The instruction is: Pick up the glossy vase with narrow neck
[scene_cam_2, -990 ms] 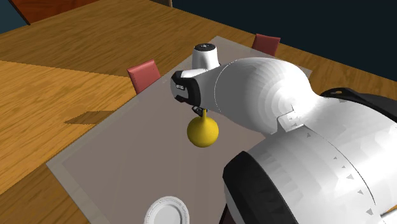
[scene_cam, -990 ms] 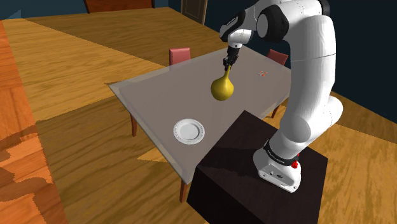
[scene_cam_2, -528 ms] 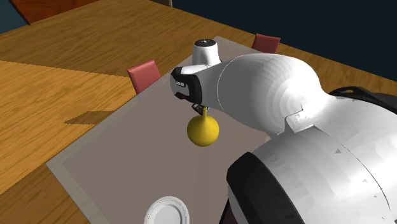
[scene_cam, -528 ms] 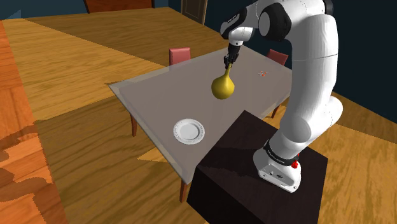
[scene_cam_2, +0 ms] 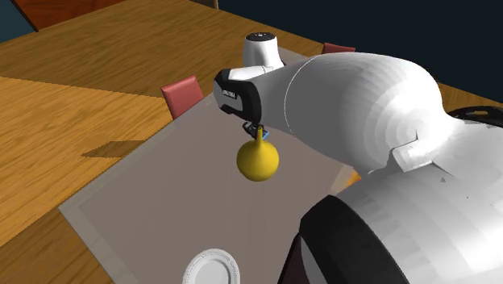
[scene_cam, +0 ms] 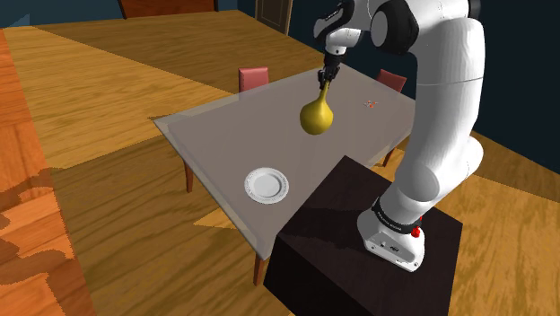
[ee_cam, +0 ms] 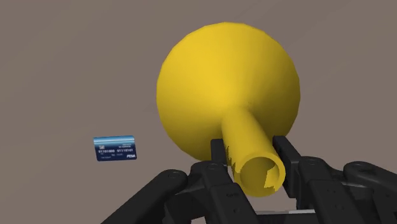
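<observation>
The end effector (scene_cam: 324,76) is closed to a narrow gap on the neck of the yellow vase (scene_cam: 316,115). In the wrist view its two black fingers (ee_cam: 219,154) press the neck from either side just under the rim, with the round body of the vase (ee_cam: 229,83) hanging beyond them, the mouth toward the camera and the grey surface (ee_cam: 76,63) behind. The vase hangs by that neck, body lowest, over the middle of the surface (scene_cam: 224,135), and it looks to be off it. Counted from the shoulder view's left: one white plate (scene_cam: 266,185) near the surface's near edge, one vase, two red chairs, one (scene_cam: 254,77) at the far side left of the vase and one (scene_cam: 391,80) right of it behind the arm, and one dark stand (scene_cam: 359,260) at the lower right. The second exterior view looks over the arm's bulky white links. There the end effector (scene_cam_2: 254,129) is half hidden under the wrist, the vase (scene_cam_2: 258,161) hangs below it over the surface (scene_cam_2: 153,202), the plate (scene_cam_2: 211,269) is cut by the bottom edge, and the chairs (scene_cam_2: 183,94) (scene_cam_2: 338,50) stand on the far side. The wrist view adds one small blue card (ee_cam: 114,147) lying flat on the surface beside the vase, apart from it, and shows the grip of the end effector (ee_cam: 251,150) up close. The shoulder view shows the whole arm and the wood floor around it.
</observation>
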Motion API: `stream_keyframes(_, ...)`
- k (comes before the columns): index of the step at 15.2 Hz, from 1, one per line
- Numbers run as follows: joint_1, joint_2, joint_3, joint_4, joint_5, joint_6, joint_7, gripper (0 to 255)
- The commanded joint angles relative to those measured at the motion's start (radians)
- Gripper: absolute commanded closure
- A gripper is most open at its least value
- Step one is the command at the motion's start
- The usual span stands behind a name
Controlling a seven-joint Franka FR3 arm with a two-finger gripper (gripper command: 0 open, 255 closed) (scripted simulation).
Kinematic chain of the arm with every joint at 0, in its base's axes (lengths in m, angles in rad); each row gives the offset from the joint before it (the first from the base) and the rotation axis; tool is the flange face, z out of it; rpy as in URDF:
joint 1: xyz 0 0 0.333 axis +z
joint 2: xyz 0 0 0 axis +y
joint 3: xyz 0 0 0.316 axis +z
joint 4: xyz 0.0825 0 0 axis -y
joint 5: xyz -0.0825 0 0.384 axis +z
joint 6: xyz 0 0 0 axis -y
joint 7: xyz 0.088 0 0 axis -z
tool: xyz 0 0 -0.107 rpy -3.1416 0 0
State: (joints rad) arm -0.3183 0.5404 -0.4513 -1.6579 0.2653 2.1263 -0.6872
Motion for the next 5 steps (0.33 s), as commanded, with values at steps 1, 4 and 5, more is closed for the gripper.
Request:
stream_keyframes(1,0.003,-0.015,-0.005,0.007,-0.007,-0.019,0.004,255)
stream_keyframes(4,0.005,-0.028,-0.009,0.017,-0.014,-0.041,0.008,255)
stream_keyframes(5,0.005,-0.028,-0.009,0.017,-0.014,-0.041,0.008,255)
